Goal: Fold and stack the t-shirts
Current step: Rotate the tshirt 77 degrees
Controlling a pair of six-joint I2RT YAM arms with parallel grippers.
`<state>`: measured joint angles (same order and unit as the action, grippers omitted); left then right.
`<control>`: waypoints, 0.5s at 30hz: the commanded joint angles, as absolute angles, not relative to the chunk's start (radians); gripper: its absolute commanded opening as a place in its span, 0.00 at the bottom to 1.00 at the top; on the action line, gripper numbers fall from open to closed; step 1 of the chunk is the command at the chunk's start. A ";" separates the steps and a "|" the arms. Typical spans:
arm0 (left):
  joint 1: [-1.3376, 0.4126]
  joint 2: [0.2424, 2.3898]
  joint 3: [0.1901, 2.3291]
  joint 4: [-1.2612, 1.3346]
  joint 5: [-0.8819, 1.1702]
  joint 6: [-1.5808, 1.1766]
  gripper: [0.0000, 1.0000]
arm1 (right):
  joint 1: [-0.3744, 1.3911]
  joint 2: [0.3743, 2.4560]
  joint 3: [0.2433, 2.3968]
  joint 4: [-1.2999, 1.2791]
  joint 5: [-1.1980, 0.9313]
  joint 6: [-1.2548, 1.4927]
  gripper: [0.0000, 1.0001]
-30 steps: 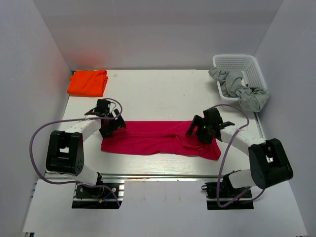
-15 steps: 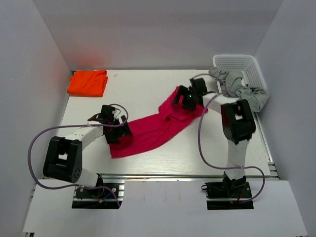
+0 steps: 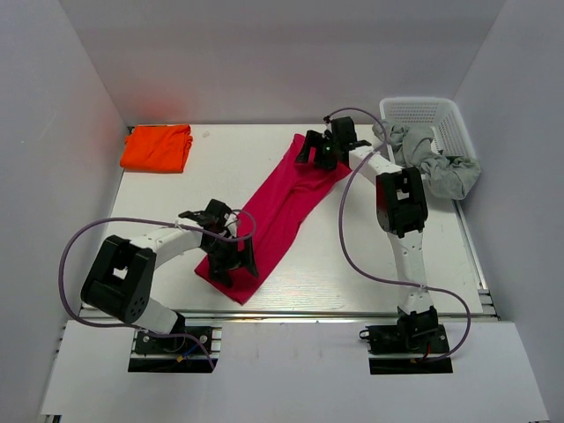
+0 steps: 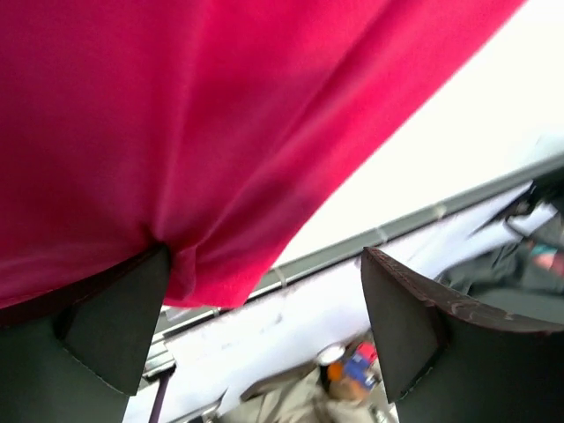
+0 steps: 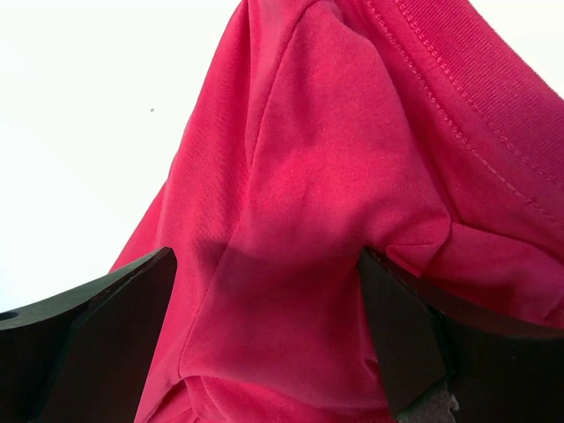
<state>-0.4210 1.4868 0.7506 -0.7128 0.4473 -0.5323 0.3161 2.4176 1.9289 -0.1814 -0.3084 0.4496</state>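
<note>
Broadly, the white surface [image 3: 256, 159] carries the magenta-red t-shirt [image 3: 282, 207] as one long, narrow band running diagonally from the near left to the far right. It is well apart from the orange t-shirt [image 3: 157, 147], which sits folded in the far-left corner. Each end of the band has its own arm: the left gripper [image 3: 236, 262] hangs over the near end and the right gripper [image 3: 315, 154] over the far end, both with jaws spread wide and nothing pinched.
</note>
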 commanded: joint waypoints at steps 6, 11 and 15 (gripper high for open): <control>-0.514 1.497 0.726 -0.720 0.512 -0.492 1.00 | 0.301 2.471 1.983 -0.366 -0.233 0.322 0.90; -0.572 1.552 0.755 -0.660 0.512 -0.482 1.00 | 0.299 2.511 2.081 -0.448 -0.236 0.222 0.90; -0.598 1.572 0.794 -0.640 0.491 -0.517 1.00 | 0.302 2.606 2.221 -0.520 -0.224 0.169 0.90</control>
<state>-0.5743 1.5406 0.7731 -0.6800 0.5320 -0.5171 0.3176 2.5015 2.1365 -0.4026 -0.2985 0.2653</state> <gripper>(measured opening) 0.995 0.902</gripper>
